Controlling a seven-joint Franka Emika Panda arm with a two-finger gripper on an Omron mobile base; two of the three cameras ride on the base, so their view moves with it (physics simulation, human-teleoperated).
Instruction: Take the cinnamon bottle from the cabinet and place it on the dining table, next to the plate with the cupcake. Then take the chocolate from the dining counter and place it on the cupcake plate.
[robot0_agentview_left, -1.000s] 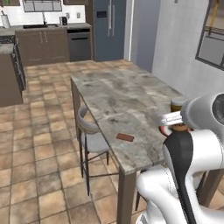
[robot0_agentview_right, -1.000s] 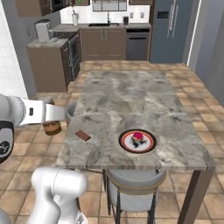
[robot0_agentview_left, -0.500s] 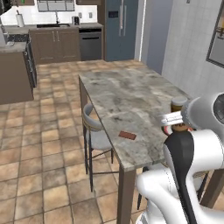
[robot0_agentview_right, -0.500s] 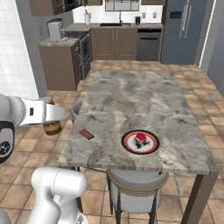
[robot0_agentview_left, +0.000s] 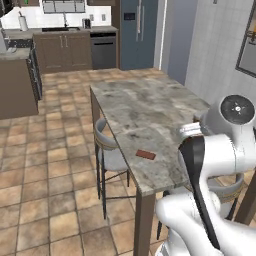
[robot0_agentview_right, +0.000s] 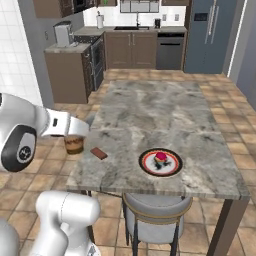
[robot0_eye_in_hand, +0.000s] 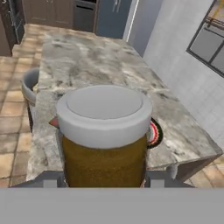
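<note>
The cinnamon bottle (robot0_agentview_right: 74, 144), gripped in the claw (robot0_agentview_right: 75, 134) at the frame's left, should be carried upright and set beside the plate (robot0_agentview_right: 160, 162) on the dining table (robot0_agentview_right: 155, 110).

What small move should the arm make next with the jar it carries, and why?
Probably carry the cinnamon bottle sideways over the dining table toward the plate. The end effector holds the bottle beyond the table's edge, past the chocolate, so it is not yet over the stone top beside the plate.
</note>
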